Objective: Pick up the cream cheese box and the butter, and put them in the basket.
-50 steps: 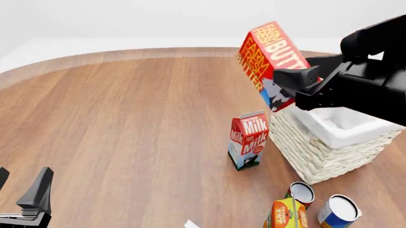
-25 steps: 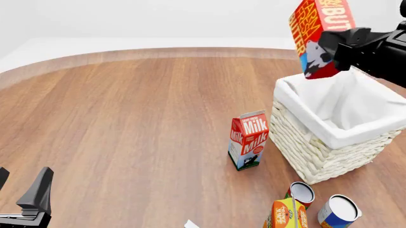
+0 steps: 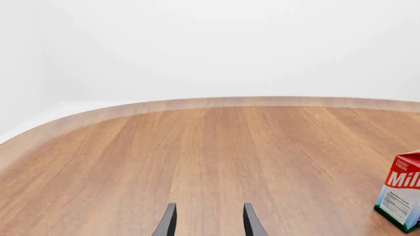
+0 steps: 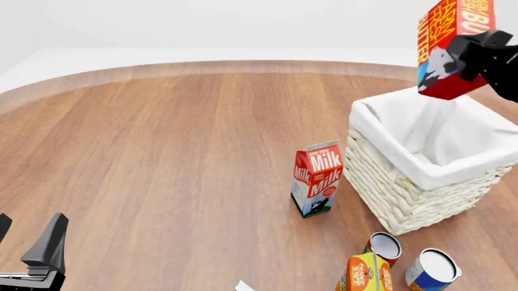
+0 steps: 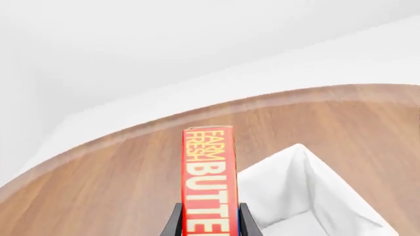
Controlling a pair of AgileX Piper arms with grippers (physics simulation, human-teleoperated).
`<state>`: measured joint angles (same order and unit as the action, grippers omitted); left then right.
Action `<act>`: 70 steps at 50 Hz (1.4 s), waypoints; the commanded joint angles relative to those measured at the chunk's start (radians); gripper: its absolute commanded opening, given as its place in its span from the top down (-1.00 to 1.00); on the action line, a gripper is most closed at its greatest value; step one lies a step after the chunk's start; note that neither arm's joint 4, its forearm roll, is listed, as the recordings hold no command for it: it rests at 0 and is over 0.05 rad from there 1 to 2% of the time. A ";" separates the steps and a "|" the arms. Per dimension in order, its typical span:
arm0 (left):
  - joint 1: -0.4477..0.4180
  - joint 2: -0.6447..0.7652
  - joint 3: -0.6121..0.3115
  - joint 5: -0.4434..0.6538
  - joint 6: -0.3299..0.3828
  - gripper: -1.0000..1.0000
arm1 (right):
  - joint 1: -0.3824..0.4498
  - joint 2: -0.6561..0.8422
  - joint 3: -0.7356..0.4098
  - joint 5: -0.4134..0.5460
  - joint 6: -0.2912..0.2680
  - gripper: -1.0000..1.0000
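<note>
The butter (image 4: 443,35), a red box with orange faces, hangs tilted in the air above the far side of the basket (image 4: 379,138). My right gripper (image 4: 467,53) is shut on it, coming in from the right edge. In the right wrist view the butter (image 5: 208,177) stands between both fingers, with the basket's white lining (image 5: 308,189) to its right. Low at the front left, my left gripper (image 4: 31,254) stands open and holds nothing; its fingers (image 3: 168,222) show apart over bare wood. The cream cheese box is out of view.
A red-and-white milk carton (image 4: 317,179) stands upright just left of the basket, also seen in the left wrist view (image 3: 402,192). Two open cans (image 4: 385,245) (image 4: 433,270) and an orange carton (image 4: 364,274) sit at the front right. The table's curved far edge (image 4: 202,65) runs behind.
My right gripper has carried the butter to the right and slightly up, from beside the basket's near-left corner to above its far side. The left arm has not moved.
</note>
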<state>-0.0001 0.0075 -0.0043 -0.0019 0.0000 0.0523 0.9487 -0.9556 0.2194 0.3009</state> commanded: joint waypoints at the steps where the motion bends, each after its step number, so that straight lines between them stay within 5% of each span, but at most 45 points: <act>1: 0.000 0.000 0.000 0.000 0.000 -1.00 | -0.042 0.022 0.054 -0.102 0.110 1.00; 14: 0.000 0.000 0.000 0.000 0.000 -1.00 | -0.061 0.079 0.112 -0.205 0.202 1.00; 33: 0.000 0.000 0.000 0.000 0.000 -1.00 | -0.103 0.104 0.155 -0.258 0.255 1.00; 70: 0.000 0.000 0.000 0.000 0.000 -1.00 | -0.110 0.174 0.225 -0.327 0.271 1.00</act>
<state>-0.0001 0.0075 -0.0043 -0.0019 0.0000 -0.0582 1.1251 -0.7243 -0.0896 0.5466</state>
